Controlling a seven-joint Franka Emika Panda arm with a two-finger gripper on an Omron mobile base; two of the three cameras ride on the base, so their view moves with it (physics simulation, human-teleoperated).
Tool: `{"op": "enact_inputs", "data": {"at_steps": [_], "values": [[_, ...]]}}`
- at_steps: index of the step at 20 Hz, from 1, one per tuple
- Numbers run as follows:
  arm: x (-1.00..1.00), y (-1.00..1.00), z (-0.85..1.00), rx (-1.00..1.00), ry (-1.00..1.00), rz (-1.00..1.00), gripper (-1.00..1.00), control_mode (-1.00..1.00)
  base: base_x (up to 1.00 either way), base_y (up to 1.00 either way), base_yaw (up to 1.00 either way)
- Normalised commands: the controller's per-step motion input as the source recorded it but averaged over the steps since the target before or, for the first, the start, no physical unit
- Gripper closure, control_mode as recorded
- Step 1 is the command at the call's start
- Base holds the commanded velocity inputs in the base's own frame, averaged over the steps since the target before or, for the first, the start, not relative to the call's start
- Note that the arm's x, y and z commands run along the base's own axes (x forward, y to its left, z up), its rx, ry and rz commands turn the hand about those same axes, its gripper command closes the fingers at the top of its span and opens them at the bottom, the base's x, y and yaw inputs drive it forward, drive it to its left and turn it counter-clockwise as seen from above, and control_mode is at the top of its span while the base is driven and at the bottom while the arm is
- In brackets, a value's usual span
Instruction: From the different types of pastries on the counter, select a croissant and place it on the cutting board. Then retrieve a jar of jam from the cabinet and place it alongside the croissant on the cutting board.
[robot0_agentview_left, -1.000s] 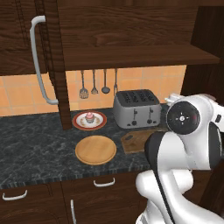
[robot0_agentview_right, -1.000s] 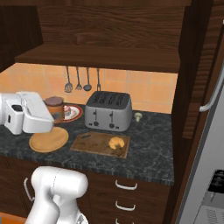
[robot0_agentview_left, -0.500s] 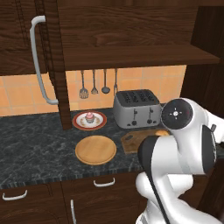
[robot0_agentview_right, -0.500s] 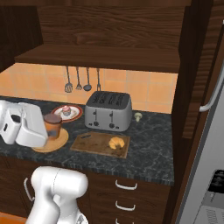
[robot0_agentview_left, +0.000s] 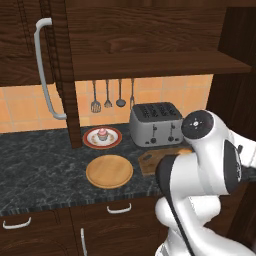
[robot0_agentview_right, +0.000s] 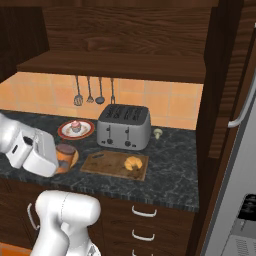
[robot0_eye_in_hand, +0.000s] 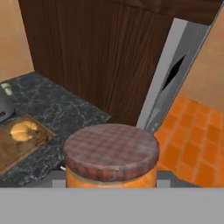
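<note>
Now, one long black grey-veined marble counter (robot0_agentview_right: 175, 165) under a dark wood wall cabinet (robot0_agentview_right: 115, 65), orange tiles behind. One golden crescent croissant (robot0_agentview_right: 133, 162) lies on the single dark-brown wooden cutting board (robot0_agentview_right: 107, 161). The gripper (robot0_agentview_right: 59, 159) clasps one orange-brown jam jar (robot0_eye_in_hand: 111, 159), left of the board. One pink-frosted cupcake (robot0_agentview_left: 102, 133), one silver toaster (robot0_agentview_right: 123, 126).

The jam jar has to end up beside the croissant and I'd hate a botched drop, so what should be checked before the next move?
1. Croissant on the cutting board: ok.
2. Jam jar out of the cabinet, close in front of the hand camera: ok.
3. Pincer firmly closed on the jar: cannot tell; the fingertips are hidden.
4. Bare board space left of the croissant: ok.
5. Jar over the board: not ok; in the right base view it only hides part of the round wooden plate.
6. Toaster stands behind the board, off it: ok.
</note>
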Motion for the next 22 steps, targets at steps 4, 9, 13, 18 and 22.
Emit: {"op": "enact_inputs", "data": {"at_steps": [4, 9, 13, 18, 22], "values": [[0.00, 0.10, -0.92, -0.21, -0.10, 0.00, 1.00, -1.00, 0.00, 0.00, 0.00], [-0.06, -0.13, -1.00, -0.26, -0.18, 0.04, 1.00, -1.00, 0.00, 0.00, 0.00], [-0.27, -0.34, -1.00, -0.23, -0.31, 0.00, 1.00, -1.00, 0.00, 0.00, 0.00], [-0.21, -0.16, -0.54, -0.19, -0.25, 0.00, 1.00, -1.00, 0.00, 0.00, 0.00], [0.00, 0.00, -0.29, -0.26, -0.44, 0.00, 1.00, -1.00, 0.00, 0.00, 0.00]]}}
